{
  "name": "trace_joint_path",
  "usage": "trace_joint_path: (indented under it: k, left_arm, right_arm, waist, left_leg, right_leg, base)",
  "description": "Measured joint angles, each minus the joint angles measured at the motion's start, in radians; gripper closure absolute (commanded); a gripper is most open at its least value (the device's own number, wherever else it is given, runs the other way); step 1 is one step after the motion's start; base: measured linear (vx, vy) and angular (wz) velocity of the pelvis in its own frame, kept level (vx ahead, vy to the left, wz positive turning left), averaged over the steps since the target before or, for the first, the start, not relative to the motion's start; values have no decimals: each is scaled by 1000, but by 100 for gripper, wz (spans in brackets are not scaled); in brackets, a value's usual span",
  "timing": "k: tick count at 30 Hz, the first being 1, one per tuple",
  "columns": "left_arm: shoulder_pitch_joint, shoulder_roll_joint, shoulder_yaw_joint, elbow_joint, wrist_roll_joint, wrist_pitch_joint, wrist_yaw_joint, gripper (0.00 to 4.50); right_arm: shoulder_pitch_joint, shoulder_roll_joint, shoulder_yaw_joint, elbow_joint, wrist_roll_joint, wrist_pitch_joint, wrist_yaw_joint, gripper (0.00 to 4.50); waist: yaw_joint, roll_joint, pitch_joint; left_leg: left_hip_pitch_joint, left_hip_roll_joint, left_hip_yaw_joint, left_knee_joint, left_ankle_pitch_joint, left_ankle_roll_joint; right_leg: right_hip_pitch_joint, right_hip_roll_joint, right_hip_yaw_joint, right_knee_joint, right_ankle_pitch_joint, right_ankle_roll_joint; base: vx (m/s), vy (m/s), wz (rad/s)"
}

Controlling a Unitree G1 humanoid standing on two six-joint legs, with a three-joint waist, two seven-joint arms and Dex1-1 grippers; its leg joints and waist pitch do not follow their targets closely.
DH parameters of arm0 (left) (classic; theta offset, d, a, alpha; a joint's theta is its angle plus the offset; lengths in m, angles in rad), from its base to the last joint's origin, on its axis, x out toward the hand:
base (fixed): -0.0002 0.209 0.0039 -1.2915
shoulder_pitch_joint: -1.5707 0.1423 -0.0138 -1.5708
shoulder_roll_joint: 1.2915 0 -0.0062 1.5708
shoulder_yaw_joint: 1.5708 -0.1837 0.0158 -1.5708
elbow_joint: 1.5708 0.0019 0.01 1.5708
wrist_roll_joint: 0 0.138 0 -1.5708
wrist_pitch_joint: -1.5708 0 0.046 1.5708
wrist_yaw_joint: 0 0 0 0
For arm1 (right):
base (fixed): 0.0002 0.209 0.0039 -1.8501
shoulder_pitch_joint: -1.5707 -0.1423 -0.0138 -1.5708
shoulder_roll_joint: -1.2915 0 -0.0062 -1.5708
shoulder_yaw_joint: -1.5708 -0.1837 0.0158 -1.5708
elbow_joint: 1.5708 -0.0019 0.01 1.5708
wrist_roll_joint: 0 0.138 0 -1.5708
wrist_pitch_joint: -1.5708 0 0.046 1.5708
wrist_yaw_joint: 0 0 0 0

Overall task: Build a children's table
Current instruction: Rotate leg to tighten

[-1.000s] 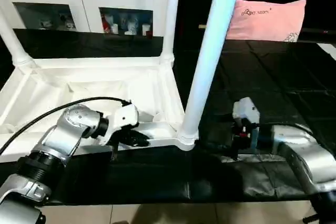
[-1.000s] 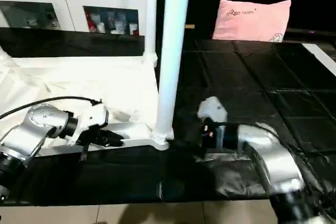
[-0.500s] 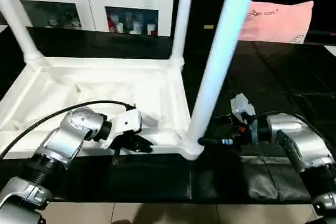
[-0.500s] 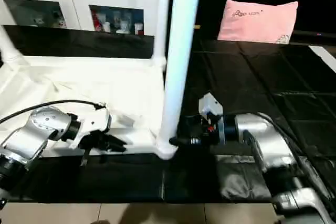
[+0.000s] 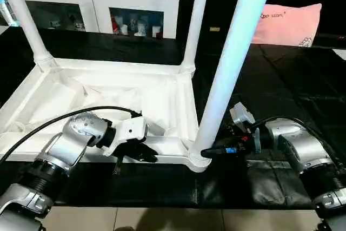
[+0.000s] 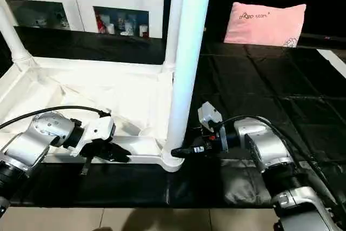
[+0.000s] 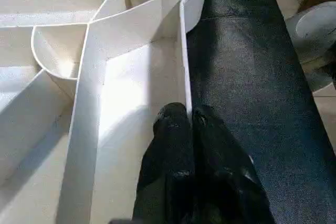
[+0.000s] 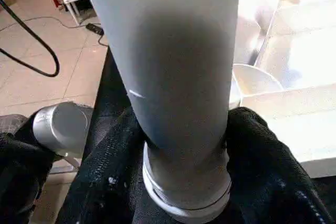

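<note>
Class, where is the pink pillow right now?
In the head views the pink pillow lies at the far right on the black mat, behind the near table leg.

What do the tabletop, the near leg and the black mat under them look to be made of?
Tabletop: likely moulded white plastic, smooth and slightly glossy, with thin ribs and a cast round socket. Near leg: looks like smooth white plastic tube with a soft sheen; a ringed collar at its base. Black mat: probably thin sheeting or fabric; it shows creases and wrinkles.
</note>
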Motion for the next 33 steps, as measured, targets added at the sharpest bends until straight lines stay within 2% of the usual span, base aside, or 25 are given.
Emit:
trace_joint_path:
  k: [4, 11, 13, 16, 19, 23, 28, 29, 33]
  left_arm:
    - [-12, -11, -7, 6, 18, 3, 14, 450]
    - [-40, -98, 29, 44, 16, 153, 125, 450]
    - [-49, -139, 54, 54, 19, 223, 201, 450]
    - [-78, -199, 72, 75, 21, 312, 307, 450]
    - [-93, -253, 94, 90, 24, 363, 391, 450]
    - [-126, -339, 141, 120, 57, 434, 562, 450]
    - [-136, -357, 141, 121, 69, 442, 606, 450]
    - [-136, -357, 140, 121, 71, 441, 606, 450]
    - [-136, -348, 131, 120, 75, 429, 602, 450]
  right_arm:
    - [1, 1, -10, 1, 0, 17, -4, 251]
    - [71, 33, -105, -49, 15, 80, -174, 251]
    - [94, 75, -143, -73, 4, 98, -306, 251]
    - [90, 152, -196, -84, -23, 133, -521, 252]
    - [70, 201, -219, -84, -54, 152, -663, 253]
    - [-38, 352, -254, 7, -126, 167, -975, 254]
    - [-72, 403, -268, 28, -147, 172, -1091, 254]
    - [-72, 406, -272, 27, -149, 172, -1093, 199]
    - [-55, 414, -271, 3, -157, 174, -1090, 165]
  waist:
    - [1, 1, 0]
    - [0, 0, 0]
    - [-6, -1, 1]
    - [-31, -2, 1]
    - [-44, -2, 2]
    - [-64, -1, 2]
    - [-60, -1, 2]
    - [-59, -2, 2]
    - [-60, -2, 2]
  left_leg:
    - [1, 0, 0, 0, 2, 0]
    - [0, 0, 1, 0, 6, 1]
    - [0, 0, 1, 0, 7, 0]
    - [-1, 0, 0, 0, 10, -2]
    - [-2, 0, 0, -2, 9, -2]
    - [-3, 0, 0, -6, 10, -4]
    - [-3, 0, 0, -10, 9, -3]
    - [-3, 0, 0, -10, 9, -3]
    - [-2, 0, 0, -10, 9, -4]
  right_leg:
    - [0, 0, 0, 0, 0, 0]
    - [3, 0, 2, 1, 0, 0]
    - [2, 0, 2, 1, 0, 0]
    - [1, 0, 2, 0, 0, 0]
    - [0, 0, 1, 0, 0, 0]
    - [-2, 1, 1, 1, 1, 0]
    - [-4, 1, 0, -1, -1, -3]
    - [-4, 1, 0, -1, 0, -6]
    - [-4, 1, 0, 0, 0, -5]
  base:
    - [0, 0, 0]
    - [0, 0, 0]
    - [0, 0, 0]
    - [0, 0, 0]
    - [0, 0, 0]
    - [0, 0, 0]
    - [0, 0, 0]
    - [0, 0, 0]
    - [0, 0, 0]
